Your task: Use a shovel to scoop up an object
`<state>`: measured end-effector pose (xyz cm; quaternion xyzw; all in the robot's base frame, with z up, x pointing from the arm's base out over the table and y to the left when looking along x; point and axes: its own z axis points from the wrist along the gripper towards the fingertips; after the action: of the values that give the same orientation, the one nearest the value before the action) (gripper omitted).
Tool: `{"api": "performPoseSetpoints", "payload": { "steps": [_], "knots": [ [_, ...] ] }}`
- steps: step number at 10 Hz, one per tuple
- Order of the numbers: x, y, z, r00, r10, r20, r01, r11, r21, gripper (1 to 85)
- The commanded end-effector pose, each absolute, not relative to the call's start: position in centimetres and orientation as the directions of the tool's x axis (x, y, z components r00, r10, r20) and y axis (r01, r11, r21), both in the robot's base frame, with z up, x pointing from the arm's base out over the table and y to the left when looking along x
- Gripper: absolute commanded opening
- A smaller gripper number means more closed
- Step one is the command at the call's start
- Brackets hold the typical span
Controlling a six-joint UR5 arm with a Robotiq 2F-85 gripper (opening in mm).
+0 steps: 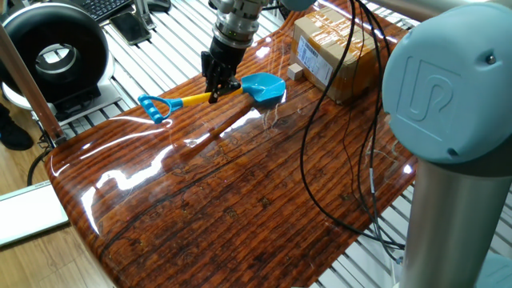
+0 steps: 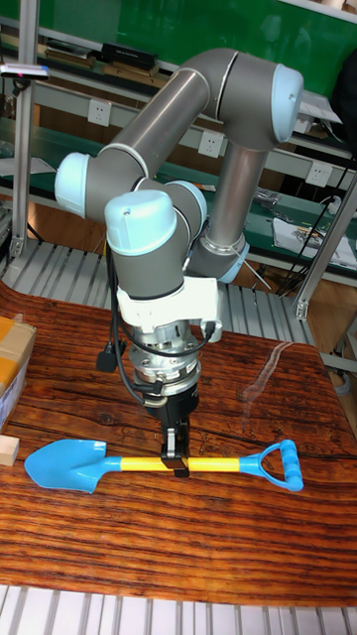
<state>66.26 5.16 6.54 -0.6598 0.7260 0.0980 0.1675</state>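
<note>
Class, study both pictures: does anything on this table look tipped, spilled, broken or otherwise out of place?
Nothing stands out. The shovel is held above the table, with the gripper closed on its yellow shaft. The small wooden cube sits beside the cardboard box, just beyond the blade. The dangling black cables are slack but not snagged.

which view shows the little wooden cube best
The fixed view: the whole cube shows there, sitting on the table beside the cardboard box, just beyond the shovel blade. In the tall fixed view the cube is cut off by the left edge, so only part of it shows.
</note>
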Motion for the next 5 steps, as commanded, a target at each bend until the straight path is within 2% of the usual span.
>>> {"api": "performPoseSetpoints", "payload": {
  "steps": [1, 5],
  "knots": [
    [66.5, 5.0, 7.0, -0.078, -0.918, -0.388, -0.989, 0.120, -0.085, 1.0],
    [66.1, 4.0, 6.5, -0.069, -0.915, -0.397, -0.990, 0.112, -0.086, 1.0]
  ]
}}
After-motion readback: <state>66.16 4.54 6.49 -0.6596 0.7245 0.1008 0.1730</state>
